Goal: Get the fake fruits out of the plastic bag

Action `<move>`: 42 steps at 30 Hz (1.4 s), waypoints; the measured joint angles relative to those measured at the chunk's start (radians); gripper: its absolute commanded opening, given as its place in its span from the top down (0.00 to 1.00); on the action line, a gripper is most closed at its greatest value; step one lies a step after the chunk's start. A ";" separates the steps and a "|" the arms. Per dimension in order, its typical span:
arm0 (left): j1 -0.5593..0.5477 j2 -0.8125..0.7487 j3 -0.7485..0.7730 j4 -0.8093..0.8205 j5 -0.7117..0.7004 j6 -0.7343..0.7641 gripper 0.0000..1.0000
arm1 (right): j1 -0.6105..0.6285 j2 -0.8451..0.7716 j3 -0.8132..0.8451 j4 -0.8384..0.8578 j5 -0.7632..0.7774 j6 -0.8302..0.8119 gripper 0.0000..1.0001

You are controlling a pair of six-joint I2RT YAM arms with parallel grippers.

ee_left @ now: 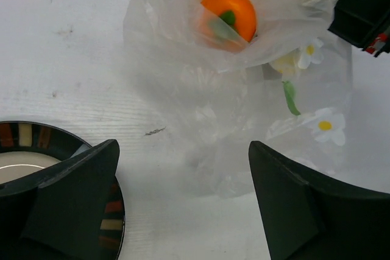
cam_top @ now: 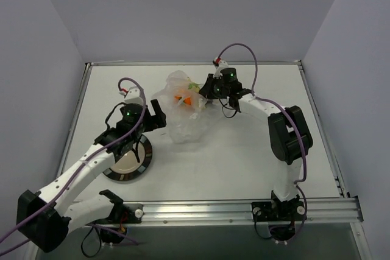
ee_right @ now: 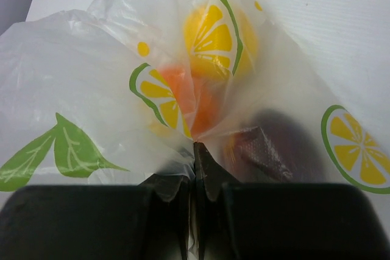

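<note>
Plastic bag (ee_right: 91,89) (lemon prints (ee_right: 213,35)), right gripper (ee_right: 196,153) pinching

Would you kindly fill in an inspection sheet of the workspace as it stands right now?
Surface: white table, with a few faint scuff marks.
Job's things: clear plastic bag lying mid-table; orange fruit, yellow fruit and dark red fruit are all inside it.
Clutter: round plate with a dark striped rim, left of the bag and partly under the left arm.
Grippers: left gripper is open, facing the bag and holding nothing; right gripper is shut on the bag's film.
Cables: purple cables looped along both arms; no snag seen.
Surroundings: plain pale walls; metal rail at the near edge.
</note>
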 measured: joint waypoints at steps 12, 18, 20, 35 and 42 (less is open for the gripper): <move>-0.001 0.492 0.213 0.095 0.014 0.100 0.03 | 0.000 -0.003 -0.044 -0.003 -0.056 -0.045 1.00; -0.012 0.644 0.422 0.150 0.004 0.197 0.34 | 0.000 -0.004 -0.047 -0.023 -0.079 -0.073 0.97; -0.015 0.671 0.448 0.158 0.004 0.220 0.74 | 0.000 -0.004 -0.047 -0.034 -0.082 -0.083 0.77; -0.017 0.706 0.500 0.171 -0.009 0.181 0.98 | 0.072 -0.422 -0.158 -0.212 0.224 -0.145 0.12; -0.017 0.680 0.472 0.196 0.032 0.132 0.98 | 0.333 -0.552 -0.282 -0.150 0.407 -0.062 0.00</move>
